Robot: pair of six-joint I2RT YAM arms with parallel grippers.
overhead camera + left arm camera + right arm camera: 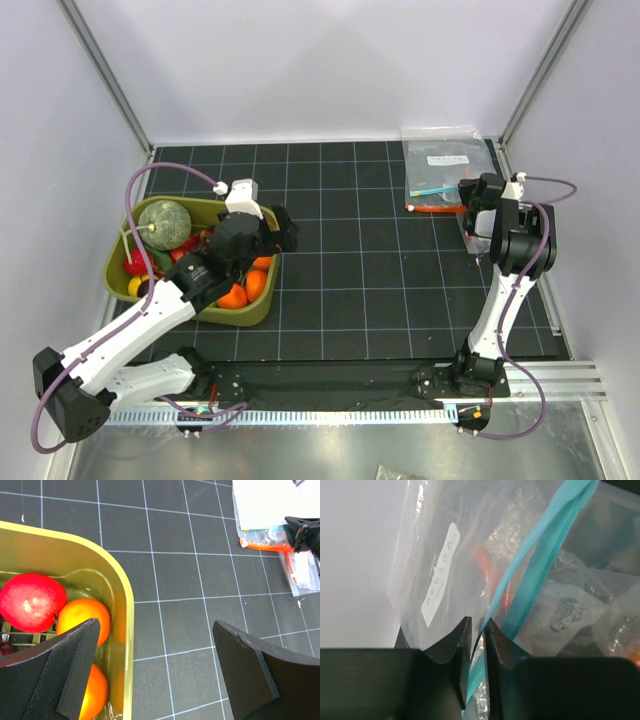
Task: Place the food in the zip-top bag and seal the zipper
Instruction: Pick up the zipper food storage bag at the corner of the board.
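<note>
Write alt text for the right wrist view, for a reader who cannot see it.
The right gripper has its two black fingers closed almost together on the edge of the clear zip-top bag, with the light teal zipper running down between them. A white label and a blurred orange-red shape show through the crinkled plastic.

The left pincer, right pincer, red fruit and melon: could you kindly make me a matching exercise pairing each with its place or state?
Things:
1. left pincer
2. right pincer
3. red fruit
4. melon

Places or states:
A. pinched on the zip-top bag beside its teal zipper
B. grey-green, at the far left end of the tray
C. wide open over the tray rim
D. in the tray beside an orange fruit

Pairs: 1-C, 2-A, 3-D, 4-B.
</note>
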